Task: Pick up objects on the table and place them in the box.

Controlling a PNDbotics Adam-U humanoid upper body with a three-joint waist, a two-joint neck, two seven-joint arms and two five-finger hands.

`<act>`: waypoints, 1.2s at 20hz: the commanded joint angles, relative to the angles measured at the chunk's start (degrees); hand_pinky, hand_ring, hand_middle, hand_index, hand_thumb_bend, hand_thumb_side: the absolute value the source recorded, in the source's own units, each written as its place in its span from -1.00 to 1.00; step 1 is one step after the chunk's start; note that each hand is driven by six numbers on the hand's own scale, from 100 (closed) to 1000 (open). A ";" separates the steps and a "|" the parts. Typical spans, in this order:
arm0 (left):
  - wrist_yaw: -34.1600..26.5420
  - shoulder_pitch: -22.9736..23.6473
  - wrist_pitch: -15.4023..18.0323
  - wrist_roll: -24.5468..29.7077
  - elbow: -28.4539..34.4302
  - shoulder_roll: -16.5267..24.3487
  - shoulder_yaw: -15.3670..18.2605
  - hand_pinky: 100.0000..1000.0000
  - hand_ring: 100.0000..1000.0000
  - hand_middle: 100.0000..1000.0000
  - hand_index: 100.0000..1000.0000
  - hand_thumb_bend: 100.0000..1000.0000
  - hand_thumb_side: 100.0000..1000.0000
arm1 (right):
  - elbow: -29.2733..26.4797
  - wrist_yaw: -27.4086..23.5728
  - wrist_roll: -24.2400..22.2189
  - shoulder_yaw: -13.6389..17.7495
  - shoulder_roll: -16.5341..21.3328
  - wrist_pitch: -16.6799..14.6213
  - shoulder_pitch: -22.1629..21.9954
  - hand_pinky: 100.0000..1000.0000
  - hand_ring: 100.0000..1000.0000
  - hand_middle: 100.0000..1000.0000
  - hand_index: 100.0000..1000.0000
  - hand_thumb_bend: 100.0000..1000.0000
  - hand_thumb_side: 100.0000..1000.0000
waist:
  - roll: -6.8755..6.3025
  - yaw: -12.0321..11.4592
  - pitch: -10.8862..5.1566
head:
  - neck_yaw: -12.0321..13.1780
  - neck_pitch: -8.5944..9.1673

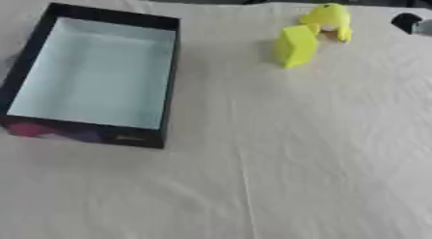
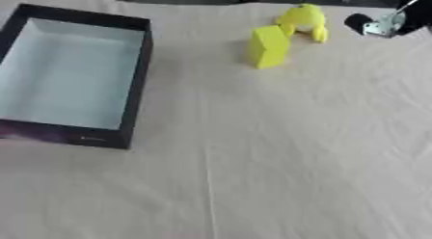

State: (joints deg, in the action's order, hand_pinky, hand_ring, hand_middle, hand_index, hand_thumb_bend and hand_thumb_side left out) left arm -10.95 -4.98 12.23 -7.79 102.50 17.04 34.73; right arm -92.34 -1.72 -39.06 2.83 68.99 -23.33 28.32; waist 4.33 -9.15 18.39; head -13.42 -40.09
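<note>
A table covered in a pale, creased cloth [image 1: 278, 175], seen from above. At about ten o'clock sits an open rectangular box [image 1: 173, 64] with dark walls and a pale blue-white floor; nothing lies in it.

At about one o'clock, near the far edge, stand two yellow things, touching or just beside each other. The nearer is a yellow block [image 1: 295, 45] with flat faces, standing upright. Behind it is a rounded yellow toy [image 1: 327, 19], perhaps duck-like, though its form is too soft to tell for sure.

At about two o'clock, at the top right edge, a black and silver part of the right hand [image 2: 375, 25] shows, close beside the toy but not touching it. Whether its fingers are straight or curled cannot be told, and it appears to hold nothing. The left hand shows nowhere.

Both yellow things look light and rigid, likely plastic, so possibly slick. The block's flat opposite faces offer the safest hold, pinched across its sides. The toy's curves would likely need a wrap around its body.
</note>
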 commanded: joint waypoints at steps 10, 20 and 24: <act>-0.04 -0.64 -0.36 0.37 1.11 1.03 -0.17 0.22 0.05 0.36 0.42 -0.68 0.00 | 1.84 0.43 -1.82 -2.96 -1.47 0.79 5.53 0.98 1.00 1.00 0.78 -0.71 -0.74 | 0.32 -0.68 -1.15 | -0.94 0.86; -0.08 -1.08 -0.61 0.64 1.21 0.87 -0.37 0.22 0.04 0.36 0.42 -0.70 0.01 | 3.76 1.62 -3.91 -5.70 -4.29 0.76 9.07 1.00 1.00 1.00 0.80 -0.72 -0.74 | 0.75 -1.39 -0.69 | -1.63 1.33; -0.09 -1.19 -0.68 0.79 1.21 0.74 -0.46 0.22 0.04 0.36 0.42 -0.70 0.01 | 4.17 2.16 -4.47 -6.70 -5.41 0.58 10.39 1.00 1.00 1.00 0.80 -0.72 -0.74 | 0.88 -1.62 -0.44 | -1.97 1.61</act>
State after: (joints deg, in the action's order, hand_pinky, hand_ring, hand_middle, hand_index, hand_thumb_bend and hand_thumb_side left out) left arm -10.97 -5.71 11.57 -7.13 102.55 17.04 34.18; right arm -88.23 0.07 -43.01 -4.21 62.32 -22.41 37.82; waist 5.44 -10.71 18.80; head -15.08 -39.32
